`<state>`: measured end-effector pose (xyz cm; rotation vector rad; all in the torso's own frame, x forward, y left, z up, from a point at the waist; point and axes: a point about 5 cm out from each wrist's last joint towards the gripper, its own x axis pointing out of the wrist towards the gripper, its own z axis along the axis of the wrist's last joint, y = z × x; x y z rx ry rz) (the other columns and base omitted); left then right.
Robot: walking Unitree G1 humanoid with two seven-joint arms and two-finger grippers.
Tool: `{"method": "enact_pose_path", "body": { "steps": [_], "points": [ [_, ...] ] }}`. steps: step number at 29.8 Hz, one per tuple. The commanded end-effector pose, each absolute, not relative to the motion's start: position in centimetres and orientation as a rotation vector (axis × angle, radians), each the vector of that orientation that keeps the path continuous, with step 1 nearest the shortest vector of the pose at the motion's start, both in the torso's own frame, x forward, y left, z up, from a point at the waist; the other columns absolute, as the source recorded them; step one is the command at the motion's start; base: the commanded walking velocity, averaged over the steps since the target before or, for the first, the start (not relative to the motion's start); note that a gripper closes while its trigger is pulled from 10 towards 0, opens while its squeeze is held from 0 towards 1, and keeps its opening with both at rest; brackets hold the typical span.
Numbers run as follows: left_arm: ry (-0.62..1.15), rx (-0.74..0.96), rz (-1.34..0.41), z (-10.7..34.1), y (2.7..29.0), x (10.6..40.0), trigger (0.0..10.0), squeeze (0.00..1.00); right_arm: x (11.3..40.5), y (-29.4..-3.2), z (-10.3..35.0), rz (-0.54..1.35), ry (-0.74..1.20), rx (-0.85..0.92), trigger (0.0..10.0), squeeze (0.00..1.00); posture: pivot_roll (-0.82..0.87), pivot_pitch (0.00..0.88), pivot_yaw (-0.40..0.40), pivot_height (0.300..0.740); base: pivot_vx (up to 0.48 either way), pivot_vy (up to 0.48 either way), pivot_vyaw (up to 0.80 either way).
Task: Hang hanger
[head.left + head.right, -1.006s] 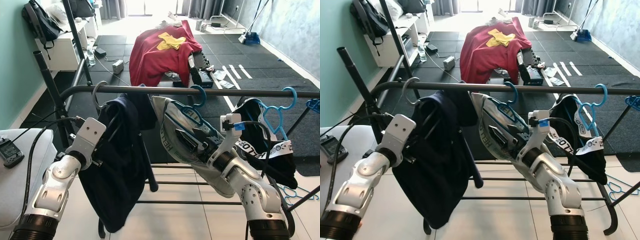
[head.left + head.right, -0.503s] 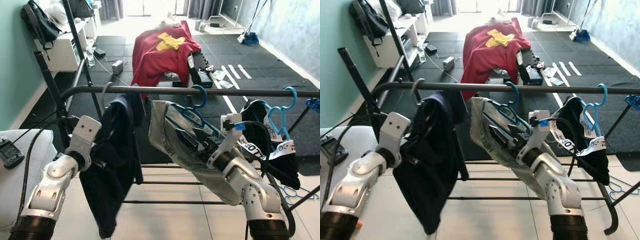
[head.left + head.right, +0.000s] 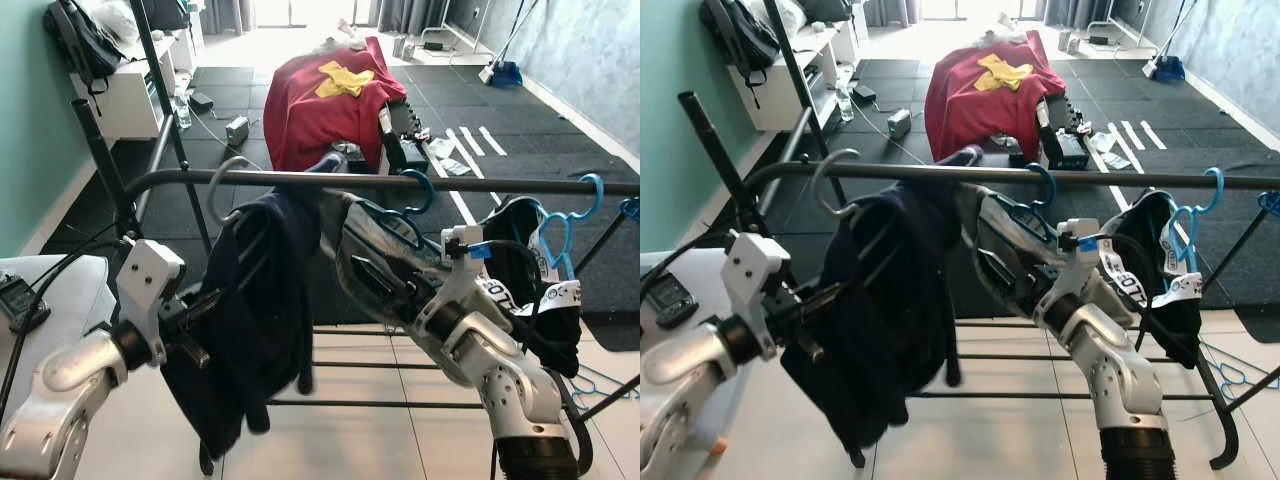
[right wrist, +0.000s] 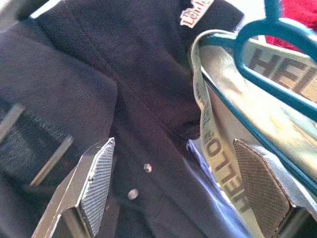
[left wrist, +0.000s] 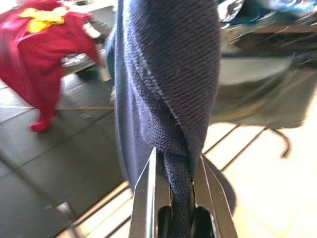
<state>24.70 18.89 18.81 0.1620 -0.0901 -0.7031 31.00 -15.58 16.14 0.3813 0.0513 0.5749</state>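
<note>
Fabric of a navy garment [image 3: 262, 300] is sitting pinched between the two fingers of the left tool [image 5: 176, 198], which is clamped tight on a thick fold of it low at the garment's left edge. The garment is hanging from a grey hanger [image 3: 222, 185] whose hook is up at the dark rail [image 3: 500, 184] of the drying rack but not hooked over it, near the rail's left bend. Just beside it, a grey printed garment [image 3: 375, 255] is hanging on a teal hanger [image 3: 415, 195], hooked on the rail. The right tool [image 4: 176, 191] is reaching in at that garment with its fingers spread wide, gripping nothing. Farther right, a light-blue hanger [image 3: 585, 200] is carrying a black garment [image 3: 530, 290].
</note>
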Motion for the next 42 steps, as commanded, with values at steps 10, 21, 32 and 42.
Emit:
{"method": "enact_pose_path", "body": {
  "steps": [10, 21, 32, 42],
  "points": [
    [0.075, 0.191, -0.958, 18.2, 18.8, 20.7, 7.3, 0.0, 29.7, -14.6, 16.4, 0.795, 0.09, 0.304, 10.0, 0.0, -0.1, 0.083, 0.002, 0.74, 0.0, 0.0, 0.0],
    [0.114, 0.172, -0.95, 18.0, 19.2, 19.9, 9.3, 0.0, 25.1, -15.5, 18.1, 1.219, 0.145, 0.244, 10.0, 0.0, -0.11, 0.08, -0.005, 0.74, 0.0, 0.0, 0.0],
    [0.142, 0.05, -0.937, 17.5, 17.7, 20.2, 10.0, 0.0, 24.8, -16.1, 18.5, 1.248, 0.139, 0.203, 10.0, 0.0, -0.11, 0.078, -0.001, 0.74, -0.218, 0.0, 0.0],
    [0.148, 0.043, -0.938, 17.3, 17.2, 20.3, 10.0, 0.0, 25.1, -15.9, 19.0, 1.237, 0.122, 0.196, 10.0, 0.0, -0.11, 0.073, -0.003, 0.74, -0.384, 0.0, 0.0]
  ]
}}
